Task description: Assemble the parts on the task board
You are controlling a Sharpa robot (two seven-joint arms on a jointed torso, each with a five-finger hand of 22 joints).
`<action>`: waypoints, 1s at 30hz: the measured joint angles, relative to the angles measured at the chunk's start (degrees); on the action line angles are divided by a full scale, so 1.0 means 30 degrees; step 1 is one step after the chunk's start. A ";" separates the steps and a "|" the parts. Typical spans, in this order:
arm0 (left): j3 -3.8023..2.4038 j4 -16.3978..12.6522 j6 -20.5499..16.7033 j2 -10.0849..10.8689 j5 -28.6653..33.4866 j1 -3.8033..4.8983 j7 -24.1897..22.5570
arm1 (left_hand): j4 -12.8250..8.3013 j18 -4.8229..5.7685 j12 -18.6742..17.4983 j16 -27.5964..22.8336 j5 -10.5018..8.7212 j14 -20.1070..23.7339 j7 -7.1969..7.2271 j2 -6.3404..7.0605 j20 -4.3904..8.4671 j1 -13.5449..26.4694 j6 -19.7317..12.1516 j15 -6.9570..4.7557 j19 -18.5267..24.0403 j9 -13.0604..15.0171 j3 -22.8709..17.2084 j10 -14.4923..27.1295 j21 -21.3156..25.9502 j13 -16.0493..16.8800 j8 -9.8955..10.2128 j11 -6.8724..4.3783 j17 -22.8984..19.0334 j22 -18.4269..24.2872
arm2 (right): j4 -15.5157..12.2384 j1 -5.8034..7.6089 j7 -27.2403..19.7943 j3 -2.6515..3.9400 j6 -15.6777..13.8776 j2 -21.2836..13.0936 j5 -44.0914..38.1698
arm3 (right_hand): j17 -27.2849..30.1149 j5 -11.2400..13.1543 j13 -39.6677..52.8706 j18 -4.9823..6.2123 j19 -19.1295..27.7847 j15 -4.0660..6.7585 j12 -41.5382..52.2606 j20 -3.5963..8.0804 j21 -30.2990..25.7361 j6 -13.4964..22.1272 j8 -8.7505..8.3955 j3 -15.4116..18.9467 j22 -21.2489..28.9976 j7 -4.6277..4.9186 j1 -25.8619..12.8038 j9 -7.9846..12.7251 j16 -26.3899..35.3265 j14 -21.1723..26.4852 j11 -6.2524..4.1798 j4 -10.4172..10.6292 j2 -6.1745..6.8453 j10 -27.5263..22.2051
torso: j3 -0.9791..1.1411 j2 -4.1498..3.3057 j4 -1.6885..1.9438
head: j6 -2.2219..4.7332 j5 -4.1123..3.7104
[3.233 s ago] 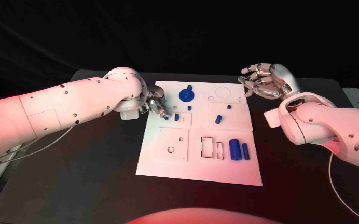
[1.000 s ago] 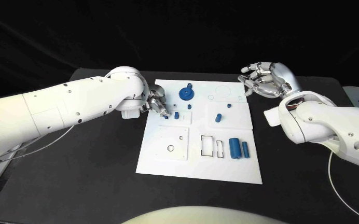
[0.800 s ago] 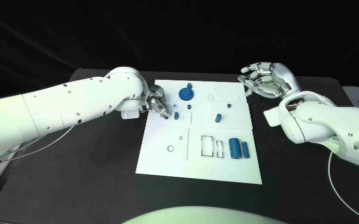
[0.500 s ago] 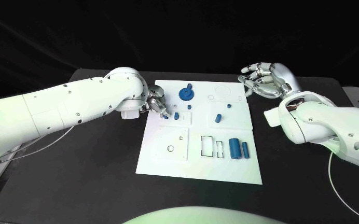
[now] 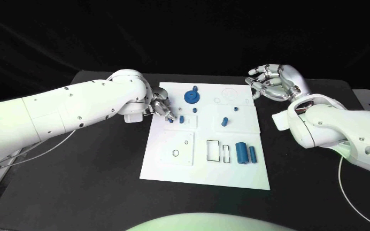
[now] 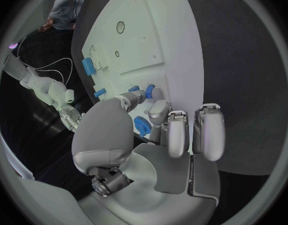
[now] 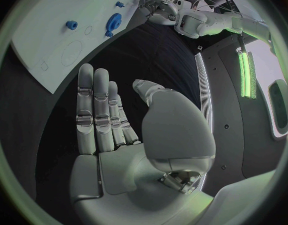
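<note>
In the head view, almost nothing is differing from three seconds ago. The left hand [image 5: 160,108] is staying at the left edge of the task board [image 5: 200,172], which is lying in the middle of the desk [image 5: 92,188]. Its fingertips are still meeting a small blue piece [image 5: 169,118]. The right hand [image 5: 274,83] is still hanging raised beyond the board's far right corner, fingers apart and carrying nothing. No part is sitting anywhere new, so I am judging that the left hand is slowly seating that one piece and the assembly is no further along.

I am counting one board and eight blue parts. These are one gear-like disc [image 5: 192,98], two cylinders [image 5: 242,152] lying side by side near the rectangular outlines, four short pegs [image 5: 182,118] and the piece at the left fingers.

In the left wrist view, the left hand is curling over the board, with a blue piece [image 6: 142,126] showing between the thumb side and the fingers. I cannot tell whether it is pinching the piece or only touching it.

In the right wrist view, the right hand is showing straight fingers and a bare palm, well apart from the board.
</note>
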State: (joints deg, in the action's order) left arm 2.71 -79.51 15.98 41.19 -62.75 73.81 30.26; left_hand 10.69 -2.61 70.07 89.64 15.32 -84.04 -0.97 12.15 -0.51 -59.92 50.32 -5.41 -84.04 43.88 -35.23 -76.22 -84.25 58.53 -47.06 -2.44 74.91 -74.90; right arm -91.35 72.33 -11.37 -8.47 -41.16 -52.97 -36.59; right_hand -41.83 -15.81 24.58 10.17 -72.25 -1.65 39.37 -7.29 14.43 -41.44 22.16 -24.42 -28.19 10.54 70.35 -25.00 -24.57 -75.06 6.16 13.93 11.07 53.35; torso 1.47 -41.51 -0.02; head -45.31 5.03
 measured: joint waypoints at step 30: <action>-0.0093 -0.0266 -0.0407 0.0334 -0.0039 -0.0125 0.0016 | 0.1963 0.0000 0.0000 0.0000 -0.0001 0.0001 -0.0045 0.0133 -0.0002 0.0700 0.0092 0.0002 0.0000 -0.0286 0.2562 0.0003 0.0001 0.0022 -0.0261 0.0003 -0.0001 0.0000 | 0.0020 -0.0020 -0.0059 0.0000 -0.0018 -0.0010 0.0059 | -0.0024 0.0135 -0.0029 0.0000 0.0000 -0.0025 0.0001 0.0000 0.0001 0.0034 0.0000 -0.0027 0.0044 -0.0034 0.0001 -0.0001 0.0000 -0.0023 0.0014 0.0069 0.0001 0.0014 | -0.0016 -0.0002 -0.0005 | 0.0000 0.0007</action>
State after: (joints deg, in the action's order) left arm 2.43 -80.31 14.76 42.20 -62.86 73.44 30.30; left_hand 16.58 -2.61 70.06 89.64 15.32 -84.04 -1.10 12.55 -0.52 -57.82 50.60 -5.41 -84.04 43.02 -27.54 -76.21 -84.25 58.59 -47.85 -2.43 74.91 -74.90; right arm -91.29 72.26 -11.54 -8.47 -41.22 -53.00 -36.41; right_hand -41.90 -15.41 24.49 10.17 -72.25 -1.73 39.37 -7.29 14.43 -41.34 22.16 -24.50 -28.06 10.44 70.35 -25.00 -24.57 -75.13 6.20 14.14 11.07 53.39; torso 1.42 -41.52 -0.03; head -45.31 5.05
